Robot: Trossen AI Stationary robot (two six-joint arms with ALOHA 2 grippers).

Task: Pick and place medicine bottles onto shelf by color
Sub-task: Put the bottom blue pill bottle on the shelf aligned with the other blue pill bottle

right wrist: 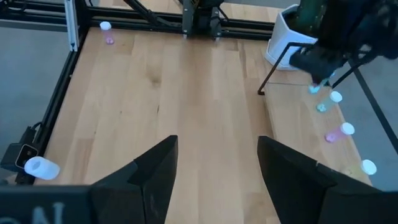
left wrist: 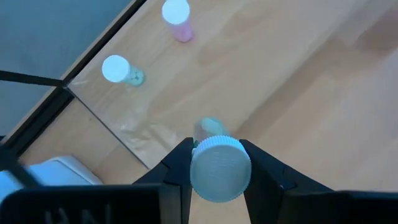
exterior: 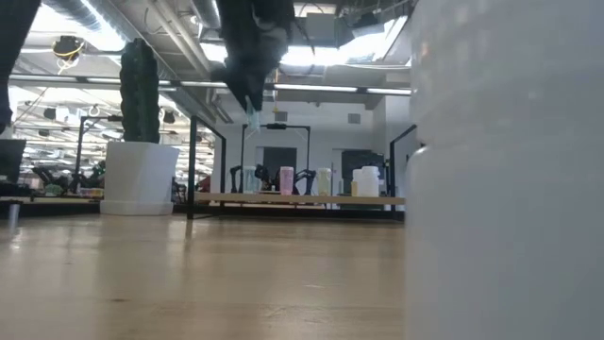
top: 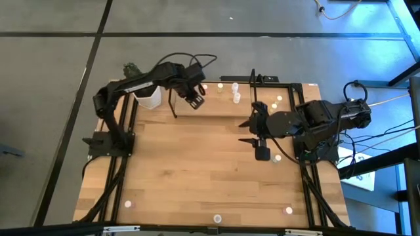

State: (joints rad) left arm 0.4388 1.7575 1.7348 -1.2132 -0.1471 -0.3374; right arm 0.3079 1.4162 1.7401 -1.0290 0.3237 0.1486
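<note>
My left gripper (top: pixel 195 99) hangs over the left end of the shelf (top: pixel 216 108) and is shut on a small pale green medicine bottle with a white cap (left wrist: pixel 219 168). The low view shows this bottle (exterior: pixel 252 118) dangling under the fingers. On the shelf floor below stand a green bottle (left wrist: pixel 118 70) and a pink bottle (left wrist: pixel 177 15), and more bottles (top: pixel 235 97) stand farther right along it. My right gripper (top: pixel 256 147) waits open above the table's right middle, with nothing between its fingers. My left gripper pinches the bottle's white cap (left wrist: pixel 199 169) between its two fingers, one on each side. The fingers come from above, pointing steeply down. The bottle hangs upright below them, its green body (left wrist: pixel 208 127) clear of the shelf floor.
A white pot with a cactus (top: pixel 148 97) stands just left of the shelf. Loose bottles lie near the front edge (top: pixel 217 219) (top: pixel 128 204) (top: pixel 287 210), and another sits beside the right arm (top: pixel 277 157). One bottle (exterior: pixel 500 170) stands close before the low camera.
</note>
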